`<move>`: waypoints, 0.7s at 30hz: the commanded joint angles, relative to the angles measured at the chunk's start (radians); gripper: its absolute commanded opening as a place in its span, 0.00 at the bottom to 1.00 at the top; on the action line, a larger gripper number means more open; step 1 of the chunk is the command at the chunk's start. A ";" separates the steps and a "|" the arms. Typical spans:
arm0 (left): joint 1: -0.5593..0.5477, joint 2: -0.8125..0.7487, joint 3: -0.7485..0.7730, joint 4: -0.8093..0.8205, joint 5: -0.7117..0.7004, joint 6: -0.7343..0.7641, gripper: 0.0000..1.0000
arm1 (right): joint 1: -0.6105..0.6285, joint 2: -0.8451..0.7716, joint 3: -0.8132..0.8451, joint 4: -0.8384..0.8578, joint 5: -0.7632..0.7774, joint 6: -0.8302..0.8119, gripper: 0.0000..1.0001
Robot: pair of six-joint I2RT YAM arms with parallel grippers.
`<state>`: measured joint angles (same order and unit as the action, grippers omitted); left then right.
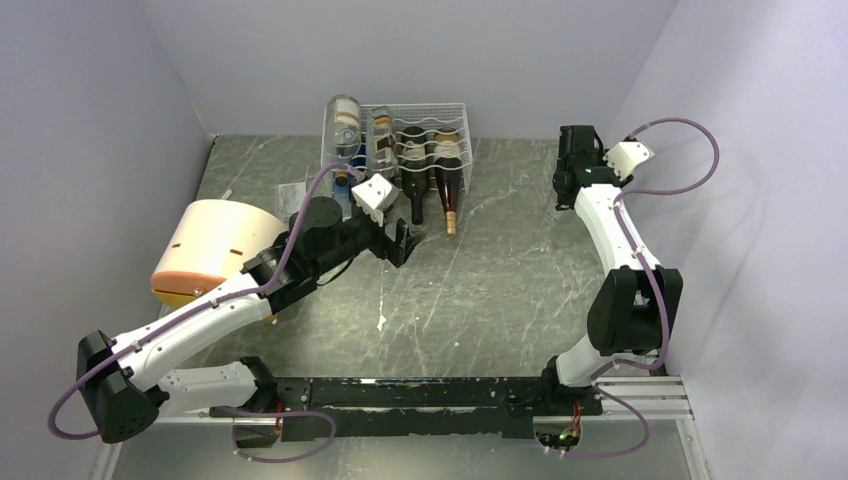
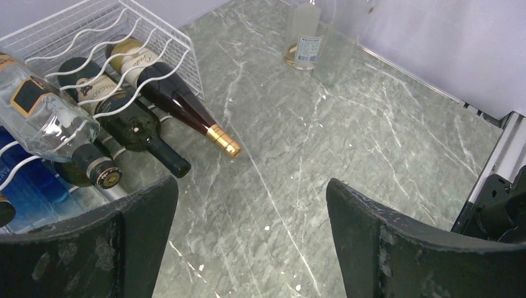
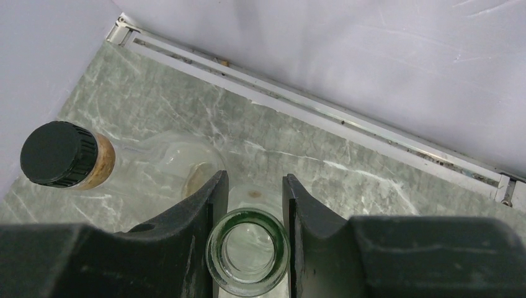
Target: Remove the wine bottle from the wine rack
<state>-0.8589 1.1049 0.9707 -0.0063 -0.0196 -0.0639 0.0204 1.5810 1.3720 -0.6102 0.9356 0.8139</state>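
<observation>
We are hovering our left gripper (image 2: 251, 217), jaws apart, by the rack (image 1: 435, 108), a wine bottle (image 2: 180, 102) lying inside, untaken; our right gripper (image 3: 255, 180) is straddling a clear bottle (image 3: 248, 251), clamp unclear.

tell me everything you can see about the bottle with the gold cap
The gold-capped bottle is dark red glass with a cream label near its base and gold foil over the mouth. It lies on its side low in the white wire rack, rightmost from above, neck poking out over the marble table. A dark green bottle lies alongside. Nothing grips it.
</observation>
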 commanded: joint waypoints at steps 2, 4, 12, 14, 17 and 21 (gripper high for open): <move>0.007 -0.010 -0.010 0.005 -0.024 0.015 0.92 | 0.002 -0.005 -0.030 0.050 -0.008 -0.002 0.21; 0.007 -0.012 -0.012 0.003 -0.032 0.016 0.92 | 0.003 -0.008 -0.027 0.038 -0.015 0.002 0.23; 0.006 -0.025 -0.017 0.008 -0.054 0.025 0.91 | 0.004 -0.056 -0.017 0.027 -0.058 -0.010 0.42; 0.006 -0.027 -0.018 0.006 -0.057 0.026 0.91 | 0.005 -0.077 -0.015 0.023 -0.077 -0.014 0.46; 0.005 -0.028 -0.018 0.006 -0.058 0.027 0.91 | 0.006 -0.113 -0.019 0.019 -0.102 -0.024 0.52; 0.005 -0.031 -0.020 0.006 -0.054 0.027 0.91 | 0.006 -0.167 -0.025 0.007 -0.142 -0.035 0.59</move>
<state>-0.8589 1.0966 0.9565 -0.0078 -0.0605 -0.0483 0.0238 1.4826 1.3590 -0.5953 0.8246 0.7853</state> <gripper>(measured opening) 0.913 0.567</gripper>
